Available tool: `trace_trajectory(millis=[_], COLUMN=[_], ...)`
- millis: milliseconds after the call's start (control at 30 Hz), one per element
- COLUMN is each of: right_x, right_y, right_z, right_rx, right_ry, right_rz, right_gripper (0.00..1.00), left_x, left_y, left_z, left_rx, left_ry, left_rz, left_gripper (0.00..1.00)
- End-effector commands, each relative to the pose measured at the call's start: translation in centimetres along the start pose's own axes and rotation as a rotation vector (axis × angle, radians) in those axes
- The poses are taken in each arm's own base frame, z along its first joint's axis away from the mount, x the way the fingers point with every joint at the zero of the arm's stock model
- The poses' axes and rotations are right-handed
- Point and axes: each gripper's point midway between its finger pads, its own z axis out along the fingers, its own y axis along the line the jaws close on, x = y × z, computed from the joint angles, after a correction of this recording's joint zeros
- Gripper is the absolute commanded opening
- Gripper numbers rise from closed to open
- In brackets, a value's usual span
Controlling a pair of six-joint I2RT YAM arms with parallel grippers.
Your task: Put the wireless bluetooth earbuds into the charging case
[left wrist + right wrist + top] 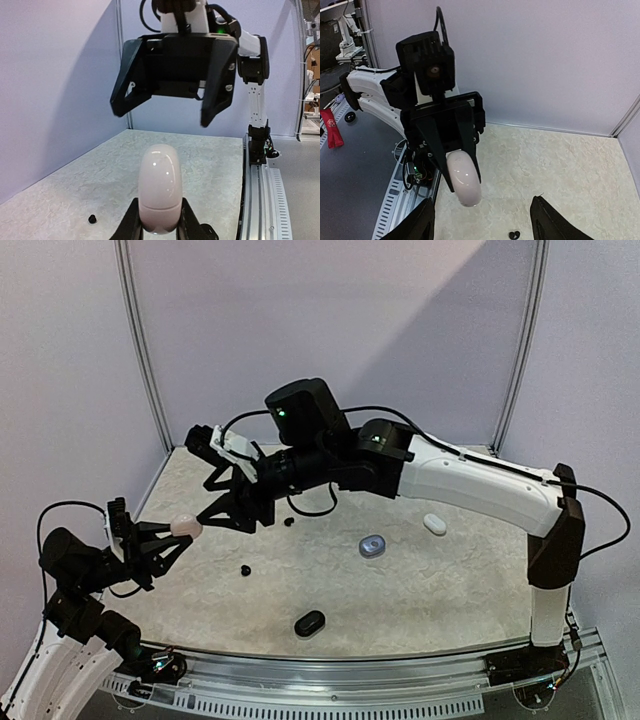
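Marbled tabletop [450,590], lilac walls behind. Nearest the arm bases, a black case [309,623] lies shut and untouched.

We note the left end effector [159,223] clamped on the lower part of a pinkish-white case [159,192], holding it sideways well above the surface. We read this as presenting the lid end to the other arm. The case looks closed, so no bud is in it yet.

One black earbud [245,569] lies loose on the tabletop just beyond, and a second earbud [289,522] farther back.

The right end effector [162,111] faces the held case, jaws spread wide and empty, near it but apart; probably lined up to take the case.

Farther right sit a grey case [372,545] and a white case [434,524], well apart from both arms.
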Motion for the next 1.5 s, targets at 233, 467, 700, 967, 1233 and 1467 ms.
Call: trace_trajectory(millis=[233, 467, 700, 967, 1233, 1467], right_x=[-0.3, 1.3, 1.5, 1.2, 4.7, 20.7], right_y=[0.8, 0.8, 1.9, 2.1, -7.5, -18.9], right_z=[1.2, 3.2, 3.9, 3.8, 0.7, -8.0], right_rx=[-0.077, -0.11, -0.174, -0.186, 0.085, 0.45], right_ry=[-0.022, 0.0, -0.014, -0.027, 0.027, 0.276], right_rz=[-0.005, 0.026, 0.045, 0.047, 0.332, 0.977], right_gripper=[0.76, 0.65, 0.31, 0.06, 0.0, 0.0], left_x=[-0.1, -0.1, -0.1, -0.1, -0.3, -0.3], left_y=[0.6, 0.7, 0.7, 1.0, 4.5, 5.4], left_z=[-0.1, -0.1, -0.1, -0.1, -0.7, -1.1], left_rx=[-0.035, -0.041, -0.041, -0.059, -0.264, -0.323], left_ry=[-0.006, -0.007, -0.006, -0.009, -0.024, -0.025], left_rz=[-0.004, -0.005, -0.007, -0.015, -0.054, -0.045], left_gripper=[0.0, 0.0, 0.0, 0.0, 0.99, 1.0])
